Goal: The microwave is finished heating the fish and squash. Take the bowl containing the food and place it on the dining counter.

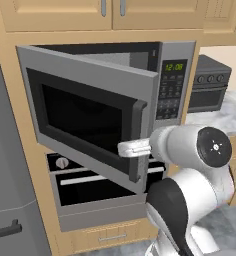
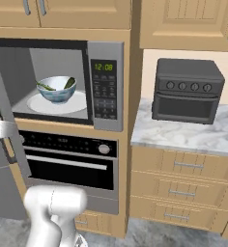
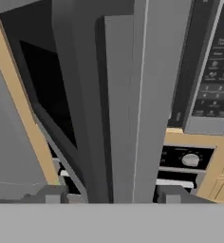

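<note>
One Bowl Inside, Door Part-Open

One bowl sits on the turntable inside the microwave, green food resting in it. The door is swung partway out, presumably to clear access. The gripper straddles the door's edge; jaws stand apart, released, one fingertip on either side. The oven sits below.
</note>
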{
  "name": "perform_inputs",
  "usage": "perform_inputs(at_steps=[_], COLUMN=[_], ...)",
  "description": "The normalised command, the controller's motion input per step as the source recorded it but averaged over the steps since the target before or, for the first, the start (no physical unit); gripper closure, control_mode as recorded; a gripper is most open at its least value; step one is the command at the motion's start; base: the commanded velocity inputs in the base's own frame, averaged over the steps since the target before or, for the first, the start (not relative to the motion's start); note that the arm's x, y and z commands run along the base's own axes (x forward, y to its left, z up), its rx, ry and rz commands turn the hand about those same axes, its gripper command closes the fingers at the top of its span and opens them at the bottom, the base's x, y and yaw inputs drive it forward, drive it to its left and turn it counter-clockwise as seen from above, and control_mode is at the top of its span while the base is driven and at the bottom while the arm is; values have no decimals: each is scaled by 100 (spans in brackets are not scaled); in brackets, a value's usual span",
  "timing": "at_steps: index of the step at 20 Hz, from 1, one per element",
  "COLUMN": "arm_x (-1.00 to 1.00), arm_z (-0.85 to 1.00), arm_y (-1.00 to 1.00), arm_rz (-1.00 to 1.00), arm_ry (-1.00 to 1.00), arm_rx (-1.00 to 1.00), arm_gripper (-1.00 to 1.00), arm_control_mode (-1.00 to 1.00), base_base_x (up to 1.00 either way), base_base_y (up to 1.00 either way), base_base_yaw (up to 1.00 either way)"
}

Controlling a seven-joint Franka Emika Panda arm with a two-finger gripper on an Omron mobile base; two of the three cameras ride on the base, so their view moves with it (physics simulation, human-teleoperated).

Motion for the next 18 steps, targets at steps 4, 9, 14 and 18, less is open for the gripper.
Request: perform_inputs(at_steps=[4, 9, 14, 18], arm_x=[-100, -85, 49, 98], arm_z=[-2, 6, 5, 0], arm_y=[-47, -100, -94, -49], arm_rz=[7, 0, 14, 17], arm_ry=[0, 0, 0, 5], arm_rx=[2, 16, 29, 33], arm_gripper=[-100, -100, -100, -100], arm_control_mode=[-100, -100, -100, -100], base_base_x=[0, 0, 0, 0], base_base_y=[0, 0, 0, 0], base_base_yaw=[0, 0, 0, 0])
